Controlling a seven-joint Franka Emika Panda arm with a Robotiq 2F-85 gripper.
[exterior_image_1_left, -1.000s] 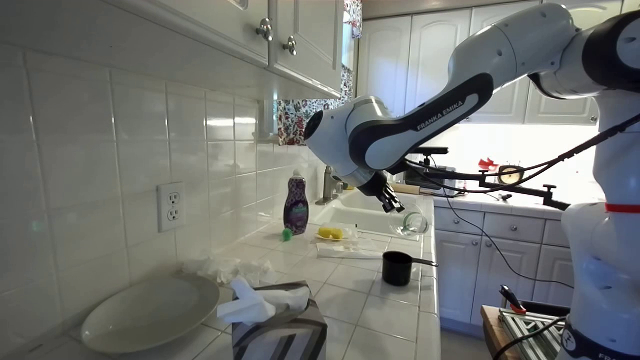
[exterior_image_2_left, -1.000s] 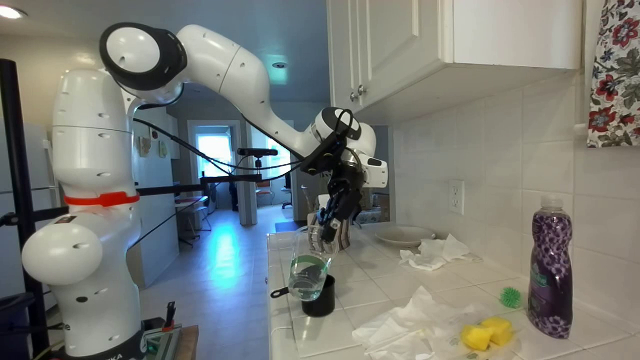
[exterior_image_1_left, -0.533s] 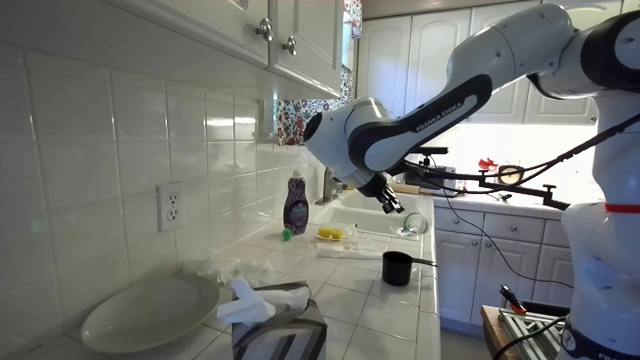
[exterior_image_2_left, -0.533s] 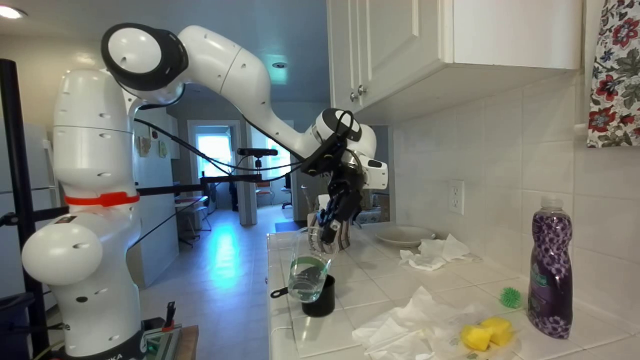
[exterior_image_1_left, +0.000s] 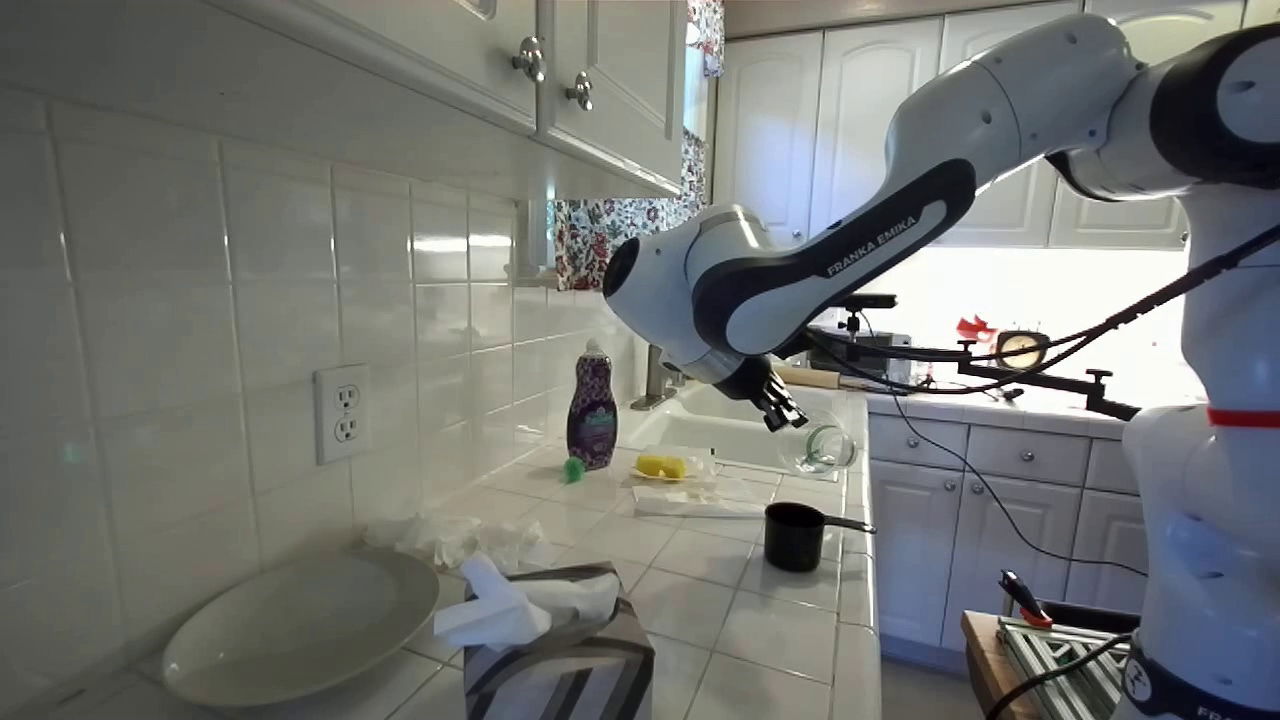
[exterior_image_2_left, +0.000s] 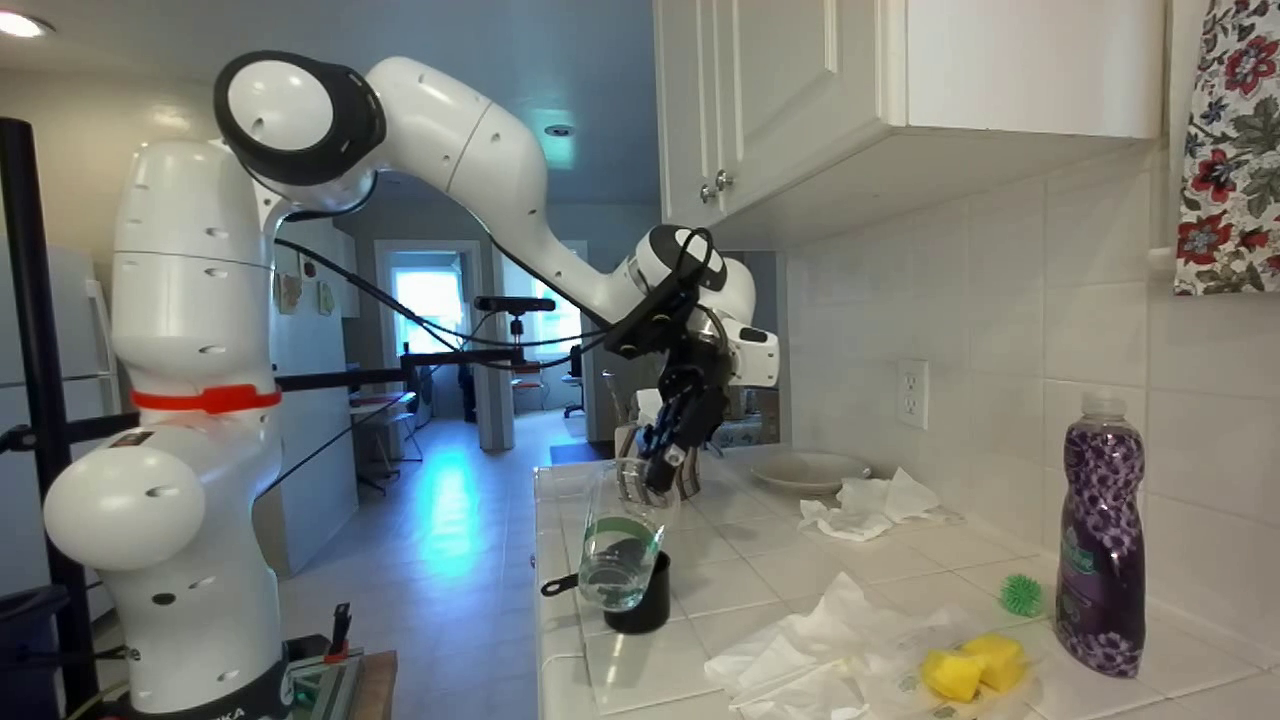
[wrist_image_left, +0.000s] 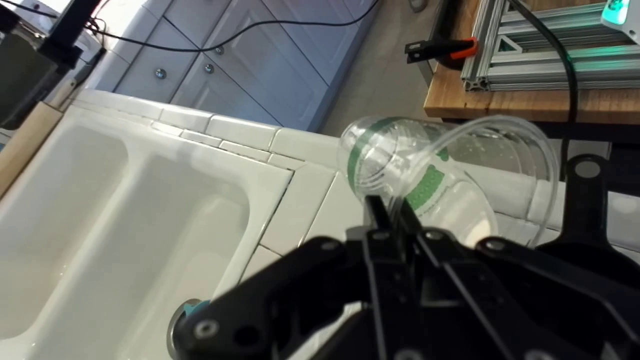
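One cup (wrist_image_left: 430, 187): clear, banded in green; held aloft above the tiled counter (exterior_image_1_left: 770, 665), near the black pot (exterior_image_1_left: 793, 540) and the sink (wrist_image_left: 200, 220).
Cup axis: carried aslant; in the wrist view laid mostly across, with a slight drop to the right; in an exterior view tipped off upright, base (exterior_image_2_left: 612, 595) lowest and shifted left.
Cup mouth: turned right in the wrist view, toward the pot's handle; uppermost in that exterior view.
Pincer (wrist_image_left: 392, 205): pressed together, the cup's wall pinched at the rim.
Cup, against one second ago: lowered slightly, tilt much the same.
Arm (exterior_image_1_left: 860, 265), against one second ago: dipped a little at wrist and elbow.
Pot, bottle (exterior_image_2_left: 1102, 560), sponge (exterior_image_2_left: 975, 667): left unmoved over that second.
Arm lettering: "FRANKA EMIKA", set in white on a black strip.
Arm base lettering: cut off by the edge in both exterior views, only a few letters shown.
Bottle label: printed over a purple floral pattern; brand too small to be read with certainty.
Cup print: green, wording not legible.
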